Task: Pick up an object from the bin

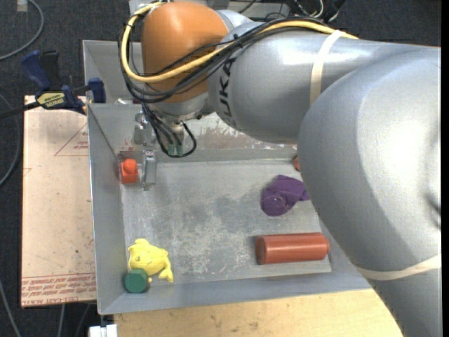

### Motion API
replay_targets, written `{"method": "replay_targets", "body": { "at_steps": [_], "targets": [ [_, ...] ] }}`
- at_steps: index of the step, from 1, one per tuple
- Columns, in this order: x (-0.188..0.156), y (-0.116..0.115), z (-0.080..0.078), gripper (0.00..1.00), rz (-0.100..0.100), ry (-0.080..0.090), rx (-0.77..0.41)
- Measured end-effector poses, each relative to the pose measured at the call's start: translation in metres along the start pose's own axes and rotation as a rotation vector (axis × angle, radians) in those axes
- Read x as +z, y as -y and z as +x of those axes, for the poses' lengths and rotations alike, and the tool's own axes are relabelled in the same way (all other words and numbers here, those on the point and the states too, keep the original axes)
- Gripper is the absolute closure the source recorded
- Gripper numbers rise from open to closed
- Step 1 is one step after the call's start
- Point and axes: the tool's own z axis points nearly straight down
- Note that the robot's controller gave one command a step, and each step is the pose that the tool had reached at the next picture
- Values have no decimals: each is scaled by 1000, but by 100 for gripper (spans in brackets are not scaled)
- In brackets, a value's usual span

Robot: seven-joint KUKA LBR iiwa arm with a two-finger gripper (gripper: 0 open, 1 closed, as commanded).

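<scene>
- One small orange block (128,171) sits in the grey bin's (203,220) far-left corner.
- Gripper (146,170) down just beside it; clamped or released, can't tell.
- Red cylinder (291,248) and purple lump (282,195) lie well apart.

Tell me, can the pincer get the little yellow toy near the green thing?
Probably yes. The yellow toy lies uncovered, with bare bin floor between it and the pincer. Only the green round piece touches it, and the bin wall is close.
</scene>
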Motion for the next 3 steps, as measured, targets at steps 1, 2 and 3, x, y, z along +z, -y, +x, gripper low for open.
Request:
{"method": "replay_targets", "body": {
  "at_steps": [1, 2, 3],
  "targets": [
    [-6, 1, -2, 0, -1, 7, 3],
    [56, -2, -2, 0, -2, 7, -125],
    [103, -2, -1, 0, -1, 5, -178]
  ]
}}
